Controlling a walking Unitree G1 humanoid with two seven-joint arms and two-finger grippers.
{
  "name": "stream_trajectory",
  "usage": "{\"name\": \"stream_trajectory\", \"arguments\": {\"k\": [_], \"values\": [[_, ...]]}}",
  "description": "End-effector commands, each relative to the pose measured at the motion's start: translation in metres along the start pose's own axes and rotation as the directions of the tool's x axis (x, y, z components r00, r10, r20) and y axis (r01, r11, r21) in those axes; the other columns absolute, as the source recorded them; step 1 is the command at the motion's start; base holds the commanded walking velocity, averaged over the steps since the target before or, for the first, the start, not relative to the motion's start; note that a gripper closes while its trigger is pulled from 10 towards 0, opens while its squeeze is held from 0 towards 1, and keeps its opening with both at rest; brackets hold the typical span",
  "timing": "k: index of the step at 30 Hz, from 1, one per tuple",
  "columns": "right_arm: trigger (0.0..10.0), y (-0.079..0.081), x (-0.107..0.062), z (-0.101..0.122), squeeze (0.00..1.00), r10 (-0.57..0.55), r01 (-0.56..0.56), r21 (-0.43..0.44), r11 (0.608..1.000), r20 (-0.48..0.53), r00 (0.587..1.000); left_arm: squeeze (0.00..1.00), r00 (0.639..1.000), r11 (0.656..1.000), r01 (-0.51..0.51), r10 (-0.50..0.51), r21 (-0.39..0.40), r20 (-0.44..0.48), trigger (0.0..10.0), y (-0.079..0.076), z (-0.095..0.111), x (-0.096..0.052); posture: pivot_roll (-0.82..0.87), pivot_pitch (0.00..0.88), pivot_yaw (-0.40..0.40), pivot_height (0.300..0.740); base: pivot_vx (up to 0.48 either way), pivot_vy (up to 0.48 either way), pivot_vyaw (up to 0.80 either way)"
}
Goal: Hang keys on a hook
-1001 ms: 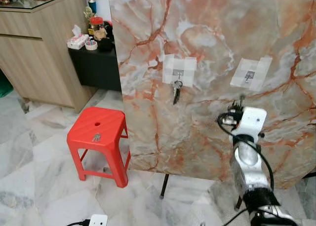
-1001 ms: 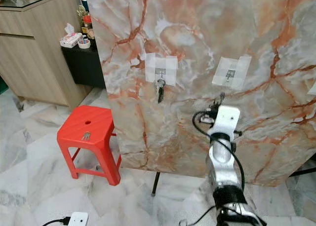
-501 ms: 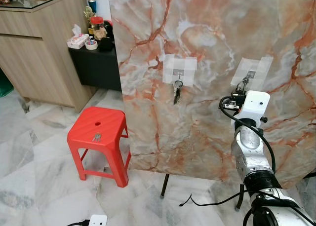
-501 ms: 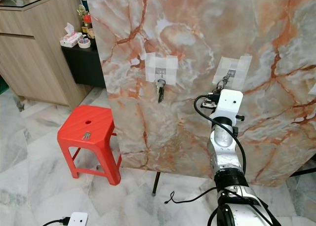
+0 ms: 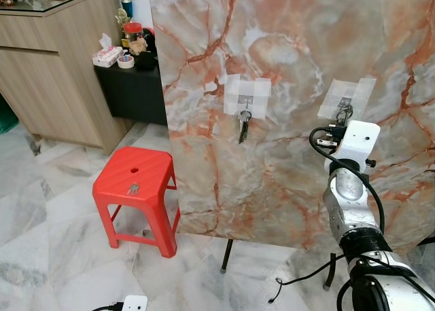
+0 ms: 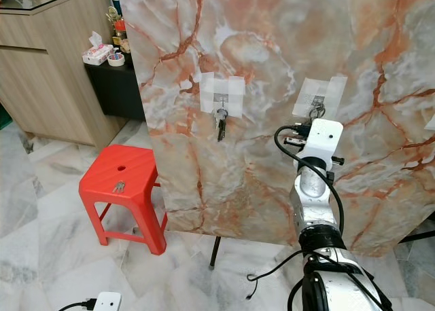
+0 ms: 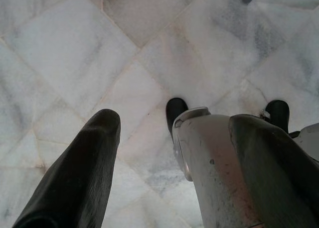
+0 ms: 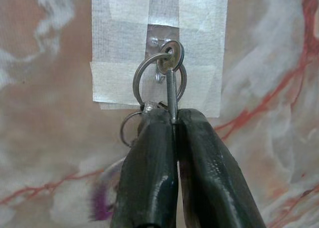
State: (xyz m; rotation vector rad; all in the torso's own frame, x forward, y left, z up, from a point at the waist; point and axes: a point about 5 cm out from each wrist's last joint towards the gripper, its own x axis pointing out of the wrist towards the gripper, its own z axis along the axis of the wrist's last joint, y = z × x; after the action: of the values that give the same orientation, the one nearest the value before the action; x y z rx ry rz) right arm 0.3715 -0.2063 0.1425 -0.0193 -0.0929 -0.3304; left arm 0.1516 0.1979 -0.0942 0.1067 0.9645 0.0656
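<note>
A marble board (image 5: 292,46) stands upright with two taped hooks. The left hook (image 5: 245,102) carries a bunch of keys (image 5: 242,126). My right gripper (image 8: 174,116) is raised against the right hook (image 8: 160,74) and is shut on a key (image 8: 170,83). That key's ring (image 8: 158,78) lies over the hook; whether it hangs on it I cannot tell. In the left eye view these keys (image 5: 344,112) sit just above the white wrist. My left gripper (image 7: 174,119) hangs open over the floor. Another key bunch (image 5: 132,188) lies on the red stool (image 5: 146,165).
A wooden cabinet (image 5: 54,66) and a black side table (image 5: 132,90) with a tissue box and jars stand at the left. The board's stand leg (image 5: 226,255) and a black cable (image 5: 299,280) are on the marble floor, with a white power strip (image 5: 134,303) near the front.
My right arm has risen and shifted right, carrying the keys from below the right hook up onto it. The cable on the floor has shifted right.
</note>
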Motion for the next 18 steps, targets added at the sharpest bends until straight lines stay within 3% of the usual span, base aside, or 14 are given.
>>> {"name": "stream_trajectory", "arguments": {"k": [1, 18], "values": [[10.0, -0.0023, 0.0057, 0.0102, 0.0, -0.014, 0.014, 0.012, 1.0, 0.03, 0.999, 0.0, 1.0, 1.0, 0.005, -0.004, 0.01, -0.03, 10.0, -0.001, -0.0064, -0.0011, -0.01, 0.0, -0.041, 0.74, 0.0, 0.0, 0.0], [10.0, 0.0035, 0.0111, 0.0159, 0.0, 0.001, -0.001, 0.031, 1.0, 0.026, 1.0, 0.0, 1.0, 1.0, 0.006, -0.006, 0.009, -0.028, 10.0, -0.0026, -0.0047, -0.0006, 0.0, 0.0, -0.044, 0.74, 0.0, 0.0, 0.0]]}}
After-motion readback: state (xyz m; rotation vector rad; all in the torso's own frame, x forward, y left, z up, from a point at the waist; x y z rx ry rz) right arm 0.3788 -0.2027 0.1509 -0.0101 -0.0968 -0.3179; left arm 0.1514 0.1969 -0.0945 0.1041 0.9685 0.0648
